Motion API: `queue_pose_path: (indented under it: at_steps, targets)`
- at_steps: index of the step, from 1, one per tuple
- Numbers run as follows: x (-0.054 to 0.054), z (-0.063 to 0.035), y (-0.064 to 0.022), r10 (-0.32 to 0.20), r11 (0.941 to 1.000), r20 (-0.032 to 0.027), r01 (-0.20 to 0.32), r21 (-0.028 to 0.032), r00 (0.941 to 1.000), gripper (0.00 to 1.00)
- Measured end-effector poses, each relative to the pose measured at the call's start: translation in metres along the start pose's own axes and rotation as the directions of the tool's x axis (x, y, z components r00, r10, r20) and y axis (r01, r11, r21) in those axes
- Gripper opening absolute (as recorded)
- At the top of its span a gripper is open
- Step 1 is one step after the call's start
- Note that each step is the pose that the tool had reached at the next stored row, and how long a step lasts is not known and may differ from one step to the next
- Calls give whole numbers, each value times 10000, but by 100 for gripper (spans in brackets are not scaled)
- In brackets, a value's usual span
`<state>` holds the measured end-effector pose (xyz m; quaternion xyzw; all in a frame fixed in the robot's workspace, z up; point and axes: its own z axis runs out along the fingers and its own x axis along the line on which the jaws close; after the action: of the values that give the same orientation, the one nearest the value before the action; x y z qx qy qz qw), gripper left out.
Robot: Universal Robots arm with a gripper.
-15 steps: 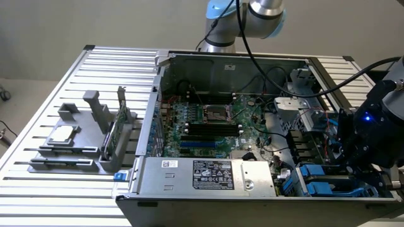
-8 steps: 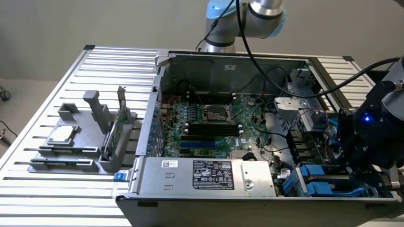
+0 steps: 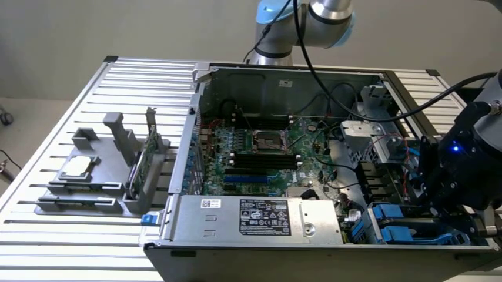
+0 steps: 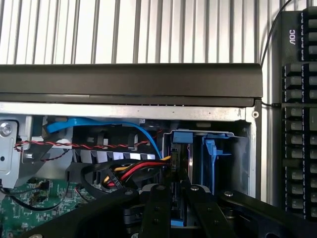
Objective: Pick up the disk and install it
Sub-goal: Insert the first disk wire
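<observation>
Right at the wrist camera, the gripper (image 4: 173, 198) had its two black fingers (image 4: 154, 208) drawn in close, clamped on a thin blue-edged slab between them, the disk (image 4: 178, 163), standing on edge inside the drive bay. Just past it sat blue plastic rails (image 4: 210, 151) of the bay, then a blue ribbon cable (image 4: 99, 126) and a red-black twisted wire (image 4: 74, 145) running across the chassis wall. Beyond the case edge lay a black keyboard (image 4: 297, 114) on the slatted table (image 4: 124, 29). From the exterior view, the gripper (image 3: 462, 176) hung over the case corner on that view's right, above blue drive carriers (image 3: 396, 226). Power supply (image 3: 259, 218) sat at the near edge, motherboard (image 3: 259, 150) behind it, grey parts tray (image 3: 86, 194) with a processor chip (image 3: 79, 167) well apart on that view's left
</observation>
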<state>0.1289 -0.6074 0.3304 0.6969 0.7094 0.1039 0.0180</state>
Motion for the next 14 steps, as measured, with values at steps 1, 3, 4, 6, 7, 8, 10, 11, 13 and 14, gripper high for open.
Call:
queue_pose_path:
  at_steps: [1,3,4,6,7,8,10,11,13,14]
  targets:
    - [0,1,2,0,10000,0,0,1,10000,17]
    - [0,2,5,2,10000,4,-2,0,10000,17]
    - [0,2,5,3,10000,5,-3,0,10000,17]
    - [0,2,6,2,10000,6,-2,0,10000,17]
    - [0,2,7,2,10000,6,-2,0,10000,17]
    - [0,2,7,3,10000,7,-3,0,10000,17]
    - [0,3,8,4,10000,8,-4,-4,10000,19]
    - [0,3,8,5,10000,8,-5,-3,10000,19]
    - [0,3,7,8,10000,8,-8,0,10000,25]
    - [0,3,7,11,10000,8,-11,-1,10000,25]
